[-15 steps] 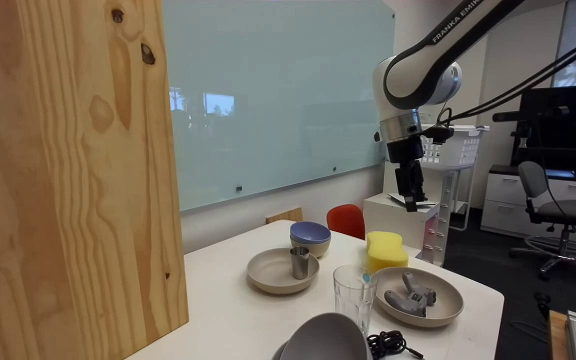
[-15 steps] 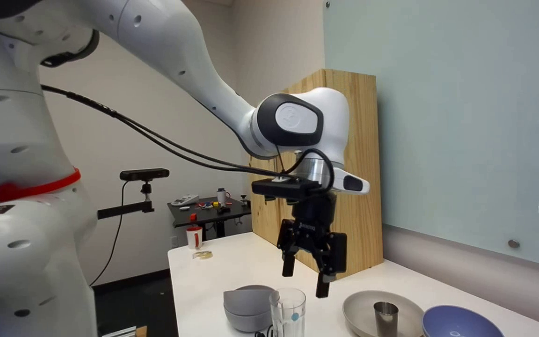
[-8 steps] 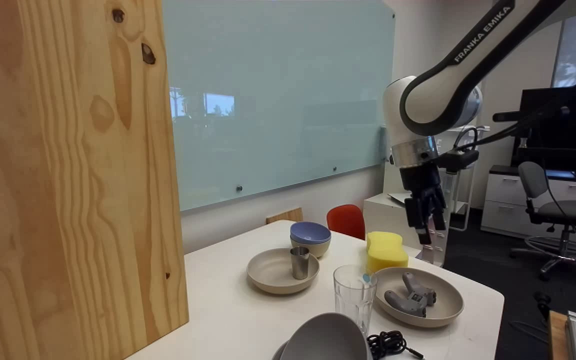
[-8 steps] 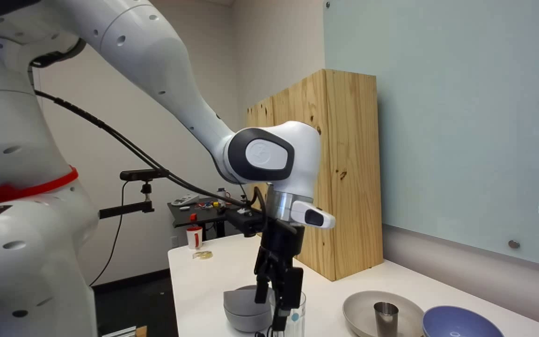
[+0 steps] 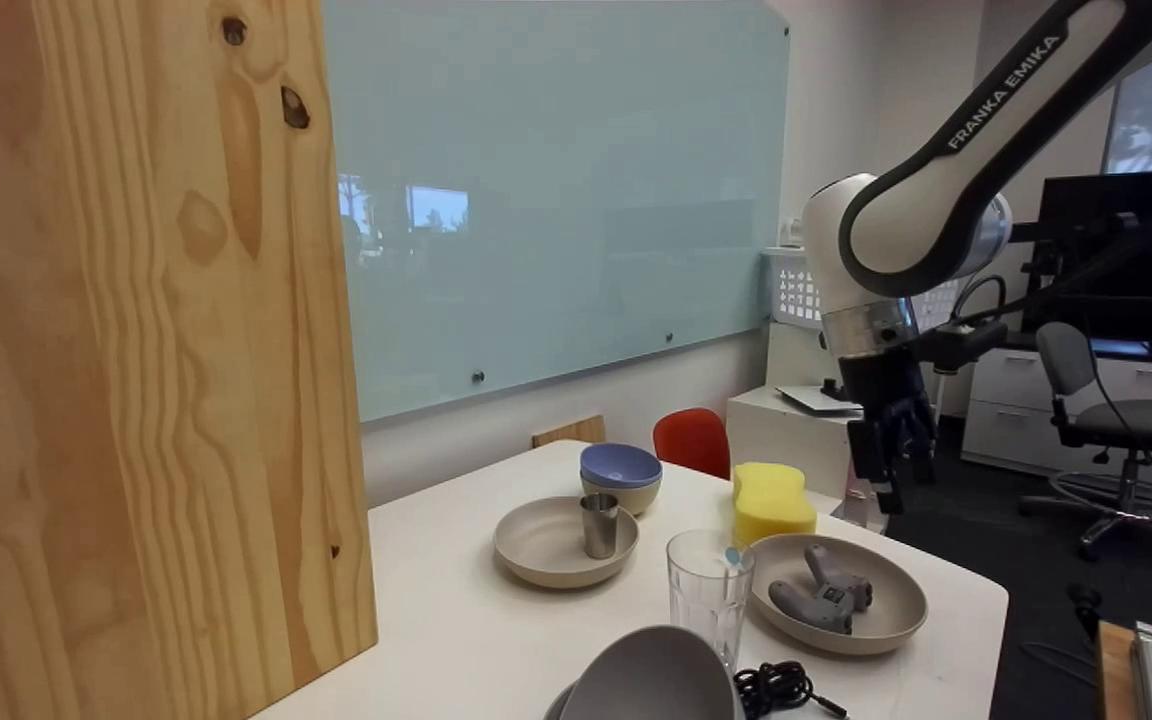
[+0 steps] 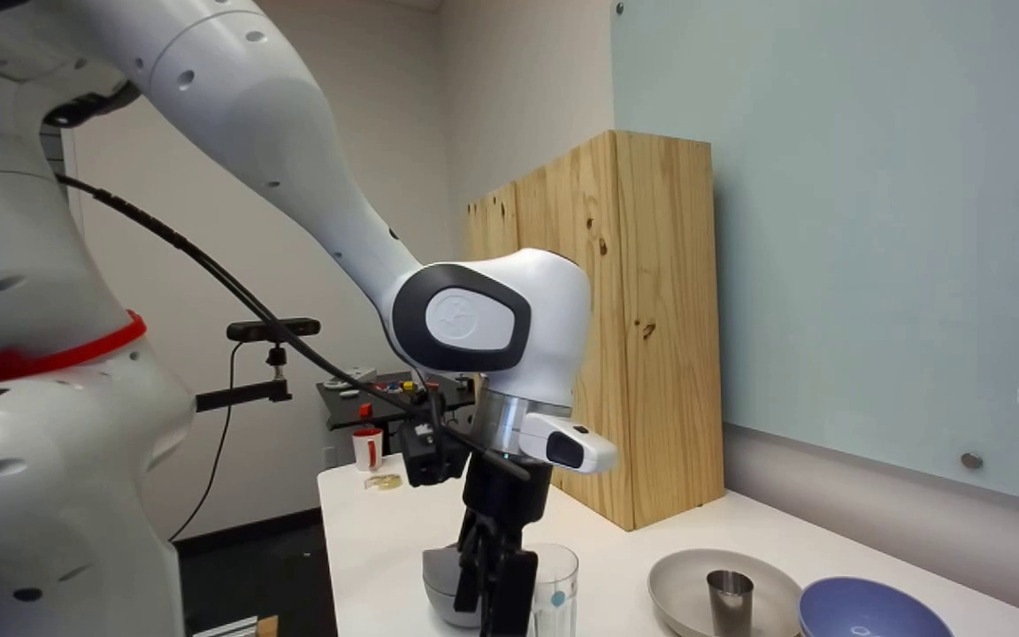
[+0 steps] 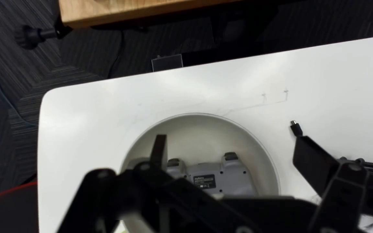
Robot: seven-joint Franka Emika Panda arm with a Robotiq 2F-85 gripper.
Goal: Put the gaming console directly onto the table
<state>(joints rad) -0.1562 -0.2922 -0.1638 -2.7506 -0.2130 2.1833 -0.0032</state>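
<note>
Controller in shallow dish, below the tool, fingers spread wide, gripping nothing.

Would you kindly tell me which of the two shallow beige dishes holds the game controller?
The dish beside the yellow sponge: the grey controller lies in it, while the other shallow dish holds a metal cup.

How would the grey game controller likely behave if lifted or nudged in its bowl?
The game controller is probably stiff, looking like moulded plastic. Its splayed grips make rolling unlikely, but it might slide in the smooth-looking shallow bowl.
</note>
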